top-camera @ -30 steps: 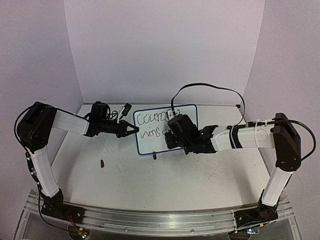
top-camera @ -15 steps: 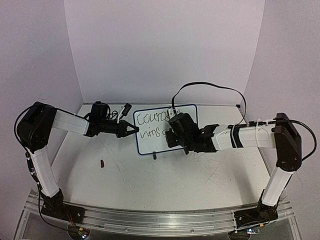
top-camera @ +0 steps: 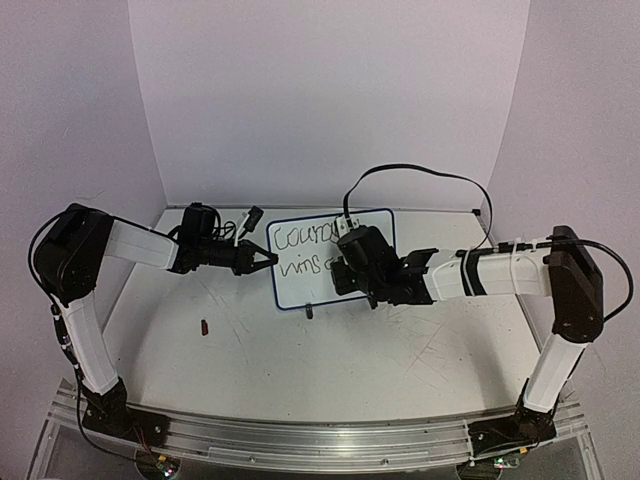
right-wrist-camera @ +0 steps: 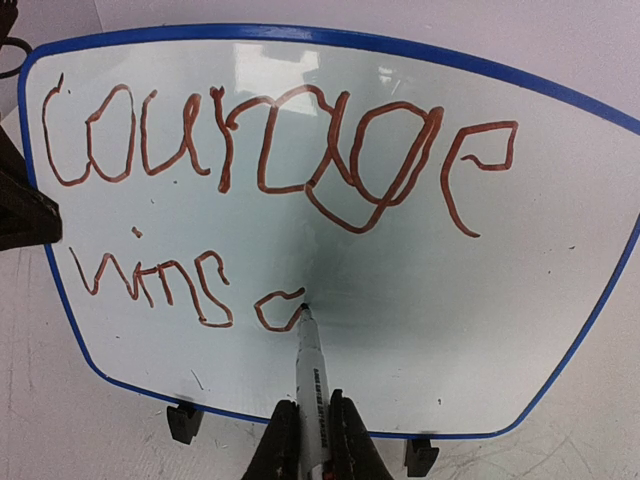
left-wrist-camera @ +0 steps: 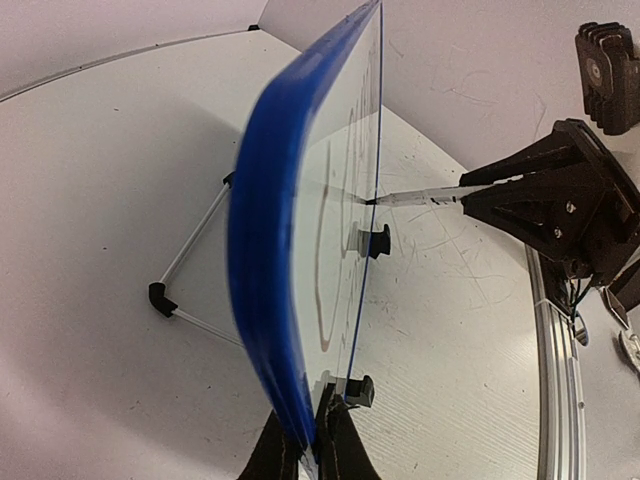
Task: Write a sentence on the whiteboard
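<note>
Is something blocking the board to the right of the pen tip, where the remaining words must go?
Nothing visible. The pen in the right gripper touches the whiteboard, and the surface right of it is bare.

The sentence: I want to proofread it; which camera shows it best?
Right wrist: the sentence fills it head-on, legible. Top external shows it tiny, half hidden by the right gripper; left wrist sees the whiteboard nearly edge-on.

I see a small red piece (top-camera: 204,326) lying on the scuffed white table (top-camera: 330,360) — toward its left side. An aluminium rail (top-camera: 310,438) runs along the table's near edge; pale walls (top-camera: 330,100) rise behind it.
</note>
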